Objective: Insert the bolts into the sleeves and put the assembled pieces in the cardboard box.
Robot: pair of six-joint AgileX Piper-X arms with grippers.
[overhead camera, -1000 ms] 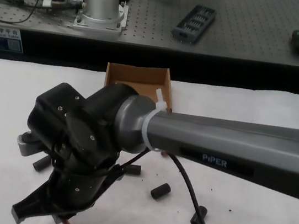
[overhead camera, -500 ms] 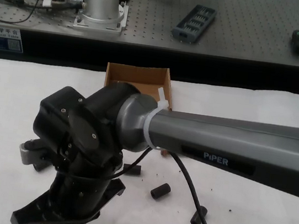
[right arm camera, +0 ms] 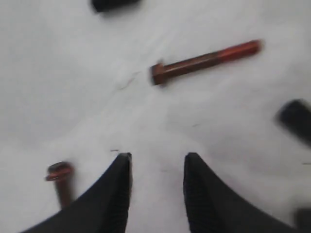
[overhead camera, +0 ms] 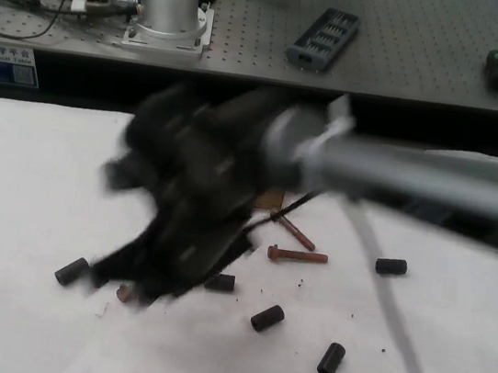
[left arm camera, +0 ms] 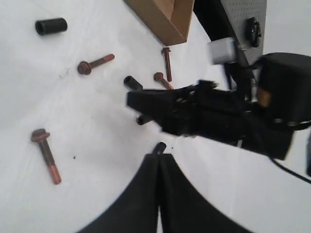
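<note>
As it hangs near a bolt (right arm camera: 204, 60), R gripper (right arm camera: 156, 170) sits w/ fingers apart, empty
L gripper (left arm camera: 159, 159): fingers pressed together; cardboard box (left arm camera: 165, 19) farther off

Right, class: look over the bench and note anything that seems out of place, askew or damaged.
Nothing looks damaged or spilled. The bolts and sleeves simply lie loose at all angles on the white cloth near the cardboard box, and none of them is visibly joined.
</note>
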